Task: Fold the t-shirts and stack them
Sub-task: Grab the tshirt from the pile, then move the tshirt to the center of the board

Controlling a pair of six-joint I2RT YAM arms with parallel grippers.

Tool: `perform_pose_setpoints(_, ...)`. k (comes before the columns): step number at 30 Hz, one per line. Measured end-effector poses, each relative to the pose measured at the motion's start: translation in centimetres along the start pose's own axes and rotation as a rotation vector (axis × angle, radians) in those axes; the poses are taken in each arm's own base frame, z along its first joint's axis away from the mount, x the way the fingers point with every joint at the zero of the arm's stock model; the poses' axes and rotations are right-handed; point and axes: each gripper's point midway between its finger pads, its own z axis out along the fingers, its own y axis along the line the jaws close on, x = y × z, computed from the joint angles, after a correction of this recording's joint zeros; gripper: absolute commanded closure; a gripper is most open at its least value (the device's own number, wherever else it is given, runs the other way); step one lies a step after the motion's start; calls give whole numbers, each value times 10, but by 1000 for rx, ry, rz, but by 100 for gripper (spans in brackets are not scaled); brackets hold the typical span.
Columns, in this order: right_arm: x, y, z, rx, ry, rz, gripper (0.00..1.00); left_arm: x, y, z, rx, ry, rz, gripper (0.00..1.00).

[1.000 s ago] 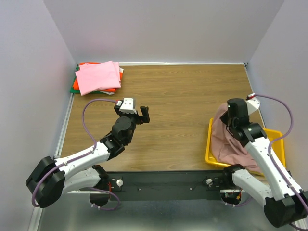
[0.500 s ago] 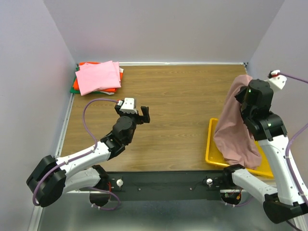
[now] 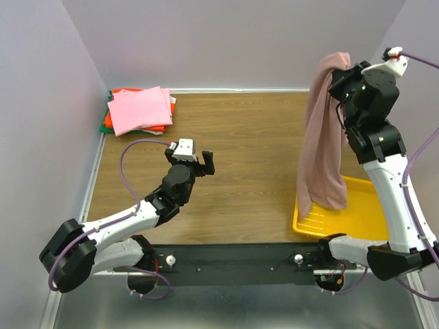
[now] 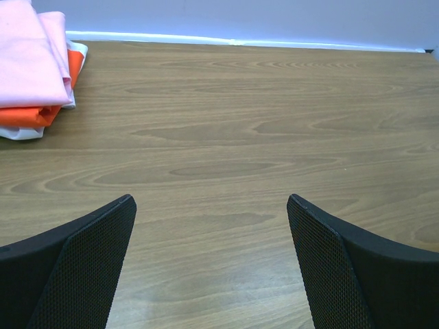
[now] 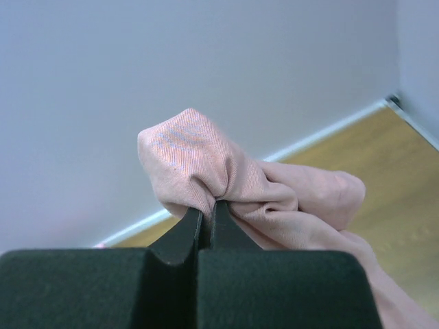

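Observation:
My right gripper (image 3: pixel 341 68) is raised high at the right and is shut on the dusty mauve-pink t-shirt (image 3: pixel 324 137), which hangs down in a long drape with its lower end over the yellow tray (image 3: pixel 357 219). In the right wrist view the fingers (image 5: pixel 206 219) pinch a bunch of this cloth (image 5: pixel 226 178). Its chest print is hidden. A stack of folded t-shirts (image 3: pixel 139 110), bright pink on top of orange-red and green, lies at the far left corner. It also shows in the left wrist view (image 4: pixel 34 65). My left gripper (image 3: pixel 202 163) is open and empty, low over the bare table.
The wooden table (image 3: pixel 247 144) is walled in by grey panels on the left, back and right. The yellow tray sits at the near right edge. The black rail with the arm bases (image 3: pixel 233 257) runs along the near edge.
My right gripper has lifted the mauve-pink t-shirt up out of the yellow tray, from low to high, so the cloth now hangs stretched out. The left arm has stayed still.

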Motion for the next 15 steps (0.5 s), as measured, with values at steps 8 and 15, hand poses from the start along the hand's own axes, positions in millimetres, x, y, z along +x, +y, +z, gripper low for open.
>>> perform_pose_setpoints(8,-43,64,21,-187,-74,38,99,0,0,0,0,0,0,2)
perform_pose_setpoints(15,-58,113,35,-329,-105,42,100,0,0,0,1,-1,2,2)
